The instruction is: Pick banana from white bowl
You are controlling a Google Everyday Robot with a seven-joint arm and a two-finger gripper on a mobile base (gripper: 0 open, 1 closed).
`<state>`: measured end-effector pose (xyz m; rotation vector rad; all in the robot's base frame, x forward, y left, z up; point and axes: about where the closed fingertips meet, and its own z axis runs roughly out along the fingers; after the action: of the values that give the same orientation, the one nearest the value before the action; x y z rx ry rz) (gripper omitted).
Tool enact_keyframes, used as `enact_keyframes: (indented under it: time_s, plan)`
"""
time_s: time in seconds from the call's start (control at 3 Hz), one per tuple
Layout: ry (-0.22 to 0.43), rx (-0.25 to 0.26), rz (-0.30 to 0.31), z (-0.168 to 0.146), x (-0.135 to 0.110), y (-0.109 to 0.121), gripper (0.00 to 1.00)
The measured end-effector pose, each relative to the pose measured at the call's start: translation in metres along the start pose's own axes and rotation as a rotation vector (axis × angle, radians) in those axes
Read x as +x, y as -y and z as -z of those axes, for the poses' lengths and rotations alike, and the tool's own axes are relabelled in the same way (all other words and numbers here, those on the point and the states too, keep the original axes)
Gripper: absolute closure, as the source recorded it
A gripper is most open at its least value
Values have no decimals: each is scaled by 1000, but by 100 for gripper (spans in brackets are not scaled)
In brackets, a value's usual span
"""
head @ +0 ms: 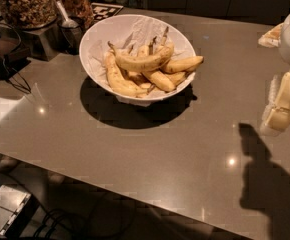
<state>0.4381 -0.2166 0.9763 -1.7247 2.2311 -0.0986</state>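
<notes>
The white bowl (96, 31) stands on the grey-brown counter, left of centre toward the back, lined with crumpled white paper. Several bananas lie in it. The banana (142, 62), long, arched and speckled, lies across the top of the pile with its dark stem pointing up-left. Shorter, straighter bananas lie under and beside it. My gripper (281, 104), pale cream under a white arm, hangs at the right edge of the view. It is well to the right of the bowl, above the counter, and holds nothing I can see.
Glass jars of nuts (27, 4) and a metal scoop (67, 20) stand at the back left, close to the bowl. Black cables (10, 79) lie at the left. The counter's front edge runs diagonally across the bottom, with a box (5, 211) and cables on the floor below.
</notes>
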Motion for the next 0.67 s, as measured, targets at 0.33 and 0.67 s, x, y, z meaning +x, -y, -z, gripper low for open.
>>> enact_keyframes:
  time_s: [0.33,0.67]
  plan:
    - [9,10,8,2,-1,0,0]
    - [-46,8,42,-2,-8,-1,0]
